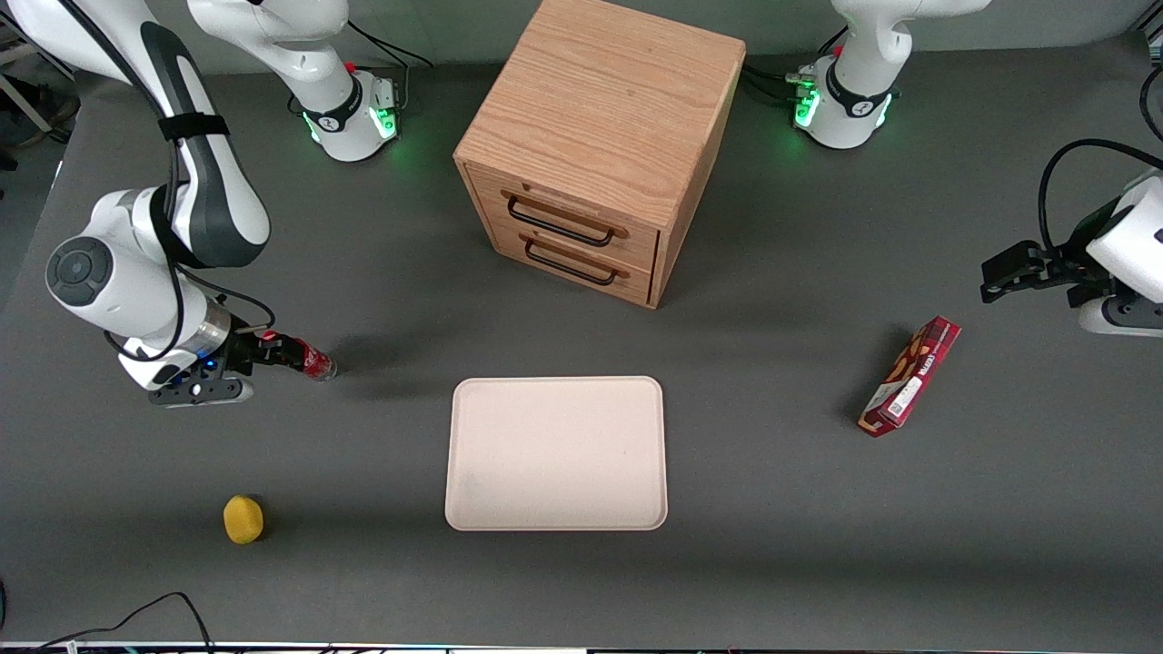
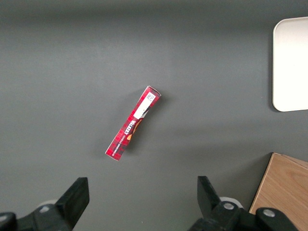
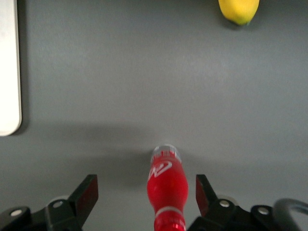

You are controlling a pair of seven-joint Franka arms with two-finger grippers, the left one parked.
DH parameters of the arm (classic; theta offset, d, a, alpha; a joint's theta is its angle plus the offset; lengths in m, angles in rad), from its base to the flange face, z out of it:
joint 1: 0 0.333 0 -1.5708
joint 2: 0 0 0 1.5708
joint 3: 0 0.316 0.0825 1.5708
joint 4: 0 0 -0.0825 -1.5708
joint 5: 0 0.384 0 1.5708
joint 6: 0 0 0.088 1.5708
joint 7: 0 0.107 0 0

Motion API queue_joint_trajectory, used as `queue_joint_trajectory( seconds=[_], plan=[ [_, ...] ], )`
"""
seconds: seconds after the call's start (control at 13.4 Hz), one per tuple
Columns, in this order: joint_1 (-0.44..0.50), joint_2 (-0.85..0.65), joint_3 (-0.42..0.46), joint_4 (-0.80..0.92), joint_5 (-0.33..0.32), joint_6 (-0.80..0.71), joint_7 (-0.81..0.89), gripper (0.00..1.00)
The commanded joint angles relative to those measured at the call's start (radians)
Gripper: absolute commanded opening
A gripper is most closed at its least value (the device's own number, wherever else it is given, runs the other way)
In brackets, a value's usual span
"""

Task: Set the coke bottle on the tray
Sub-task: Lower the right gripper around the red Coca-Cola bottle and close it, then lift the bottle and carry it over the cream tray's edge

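The coke bottle (image 1: 307, 361) is a small red bottle with white script, standing on the grey table toward the working arm's end, some way from the tray (image 1: 556, 454). The tray is a flat cream rectangle with a low rim, with nothing on it. My right gripper (image 1: 277, 352) is well above the table and open, with its fingers on either side of the bottle. In the right wrist view the bottle (image 3: 166, 187) is between the two spread fingers (image 3: 86, 192), closer to one of them, and neither touches it. The gripper (image 3: 144, 195) holds nothing. The tray's edge (image 3: 8, 67) shows in that view.
A yellow lemon (image 1: 243, 519) lies nearer the front camera than the gripper; it also shows in the right wrist view (image 3: 238, 9). A wooden two-drawer cabinet (image 1: 600, 136) stands farther back than the tray. A red snack box (image 1: 911, 376) lies toward the parked arm's end.
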Motion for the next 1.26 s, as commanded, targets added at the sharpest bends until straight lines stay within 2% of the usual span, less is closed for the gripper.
queue_joint_trajectory(
  seconds=[0.0,0.15,0.3,0.52,0.6,0.67,0.97,1.19],
  plan=[
    [-0.015,-0.083,0.002,-0.117,0.001,0.052,0.001,0.91],
    [-0.039,-0.083,0.002,-0.142,0.001,0.080,-0.036,0.82],
    [-0.066,-0.079,0.003,-0.157,0.003,0.109,-0.080,0.67],
    [-0.067,-0.080,0.016,-0.162,0.004,0.109,-0.079,0.16],
    [-0.067,-0.079,0.019,-0.162,0.006,0.109,-0.074,0.04],
    [-0.067,-0.079,0.026,-0.161,0.006,0.109,-0.067,0.00],
    [-0.055,-0.068,0.042,-0.098,0.015,0.094,-0.053,0.00],
    [0.026,0.056,0.077,0.183,0.000,-0.105,0.108,0.00]
  ],
)
